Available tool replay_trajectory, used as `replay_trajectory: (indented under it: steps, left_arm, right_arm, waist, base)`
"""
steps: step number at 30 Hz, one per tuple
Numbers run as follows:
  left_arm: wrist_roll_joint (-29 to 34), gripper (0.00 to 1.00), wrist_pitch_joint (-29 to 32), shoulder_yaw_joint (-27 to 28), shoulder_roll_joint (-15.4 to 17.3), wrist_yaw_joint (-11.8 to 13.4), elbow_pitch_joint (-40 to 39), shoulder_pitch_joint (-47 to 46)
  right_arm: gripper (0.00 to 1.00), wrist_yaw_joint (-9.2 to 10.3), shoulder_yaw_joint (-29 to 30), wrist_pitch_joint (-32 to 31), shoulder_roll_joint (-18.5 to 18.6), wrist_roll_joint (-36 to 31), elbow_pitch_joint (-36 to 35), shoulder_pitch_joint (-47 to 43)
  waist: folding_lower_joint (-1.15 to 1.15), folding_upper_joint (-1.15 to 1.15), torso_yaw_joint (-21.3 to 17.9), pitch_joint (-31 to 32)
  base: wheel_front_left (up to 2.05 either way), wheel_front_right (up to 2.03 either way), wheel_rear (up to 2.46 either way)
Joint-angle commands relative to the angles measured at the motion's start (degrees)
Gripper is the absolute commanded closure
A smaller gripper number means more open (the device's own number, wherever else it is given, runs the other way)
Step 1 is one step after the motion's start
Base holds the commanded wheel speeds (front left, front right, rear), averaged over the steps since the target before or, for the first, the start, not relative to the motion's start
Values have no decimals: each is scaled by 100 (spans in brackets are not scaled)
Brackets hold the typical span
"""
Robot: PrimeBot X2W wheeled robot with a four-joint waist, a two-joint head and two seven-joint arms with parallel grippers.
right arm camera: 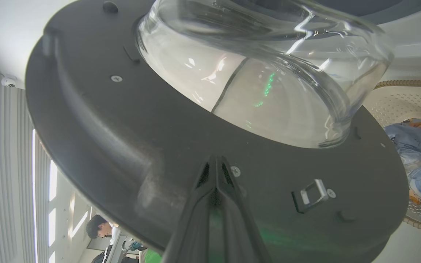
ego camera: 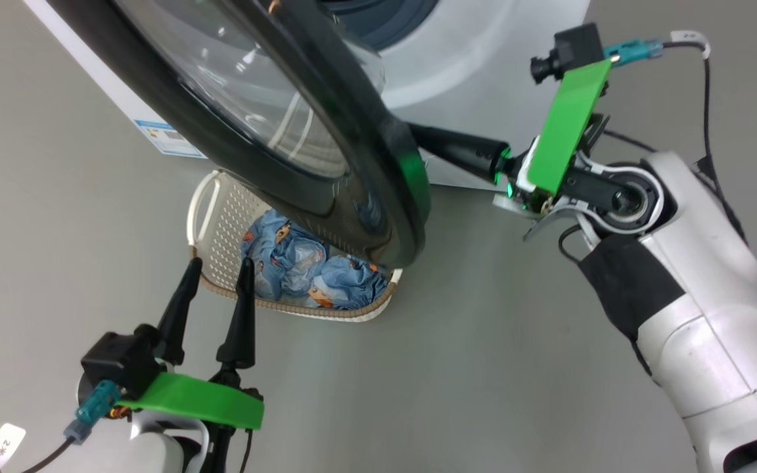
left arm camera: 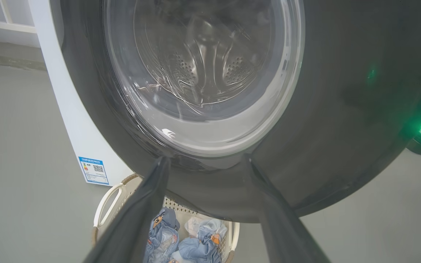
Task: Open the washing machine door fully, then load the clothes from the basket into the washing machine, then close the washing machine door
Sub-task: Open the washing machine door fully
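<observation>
Left jaws: spread to their widest, empty, long dark fingers hovering just above the basket's near rim. Right jaws: shut tight, nothing between them, paired fingers laid tip-first against the door's inner face.

1. Big white front-loading washing machine: stands on the grey floor.
2. Large round door, glossy black rim, bulging clear glass centre: swung partway out, hanging over the basket. Judged rigid, fairly heavy, turning on its hinge. The gloss looks slippery and the glass breakable. Push on the flat inner rim near the metal latch hook, never on the glass.
3. Small cream perforated plastic basket, brown woven-look rim: on the floor just beside the machine. Judged light, liable to slide if nudged.
4. Light blue cartoon-print clothes: heaped in the basket. Judged soft, light, limp, apt to trail. Pinch a raised fold at the heap's top.
</observation>
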State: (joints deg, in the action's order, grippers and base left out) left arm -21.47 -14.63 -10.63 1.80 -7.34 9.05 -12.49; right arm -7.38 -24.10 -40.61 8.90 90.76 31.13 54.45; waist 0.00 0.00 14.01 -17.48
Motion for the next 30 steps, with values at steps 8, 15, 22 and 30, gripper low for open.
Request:
replay_trajectory:
  steps: [8,15,22,30]
  left_arm:
    - [61,0,-37,259,108,-14,-117,148]
    - [68,0,-37,267,108,-14,-128,202]
    - [85,0,-37,303,108,-14,-125,263]
    - [88,0,-37,323,108,-14,-119,291]
  right_arm:
    - [100,-11,-237,-210,-309,90,-422,-407]
    - [100,-11,-358,-318,-424,145,-586,-592]
    - [100,-11,-518,-363,-517,176,-708,-760]
    - [100,-11,-624,-343,-565,208,-736,-847]
  waist:
    - [0,0,167,143]
    - [0,0,324,223]
    - [0,0,441,297]
    - [0,0,467,334]
  base:
    - [0,0,0]
    - [0,0,0]
    - [0,0,0]
    - [0,0,0]
